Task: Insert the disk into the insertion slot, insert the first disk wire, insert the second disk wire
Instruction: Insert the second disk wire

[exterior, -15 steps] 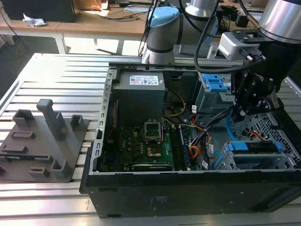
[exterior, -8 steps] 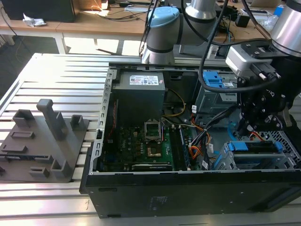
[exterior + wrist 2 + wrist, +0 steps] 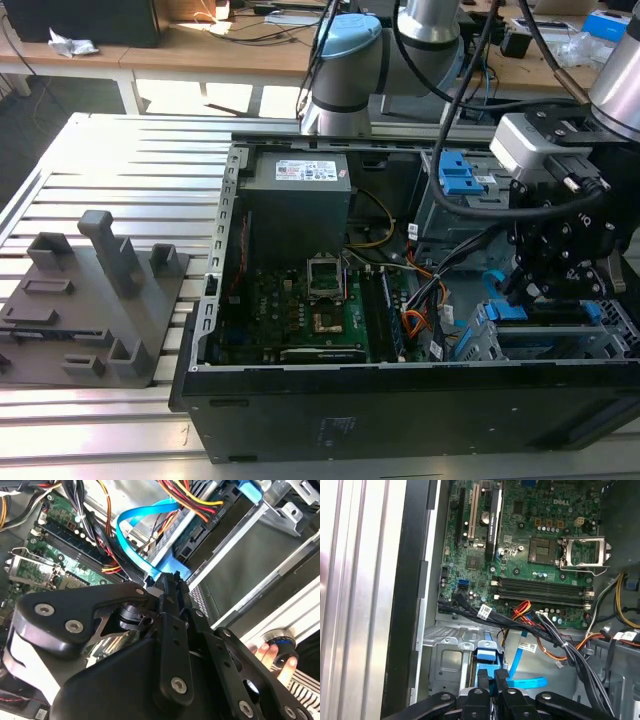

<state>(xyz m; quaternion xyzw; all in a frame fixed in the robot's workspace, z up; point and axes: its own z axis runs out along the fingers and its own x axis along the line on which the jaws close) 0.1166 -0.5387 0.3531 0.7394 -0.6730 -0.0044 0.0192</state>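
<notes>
My tool (image 3: 522, 290) is down inside the open computer case (image 3: 400, 400), at the silver drive cage that forms the insertion slot (image 3: 610, 335). In both wrist views its fingers are drawn narrow onto the end of the blue cable (image 3: 486, 656), which I take to be a disk (image 3: 545, 312) wire; the disk's blue-framed edge lies along the cage mouth in the exterior view, seemingly part way in.

The risks I judge from here:
- The rest of the blue ribbon cable (image 3: 137, 535) and the bundle of coloured wires (image 3: 545, 625) run just beside my fingertips. They could get pinched between carrier and cage.
- If the disk sits skewed against the cage rails, pushing would jam it or bend the sheet metal.
- My grip is on the end of the blue cable, so it could slip off.
- A person's fingers (image 3: 272, 657) rest near the case edge, close to my linkage.
</notes>
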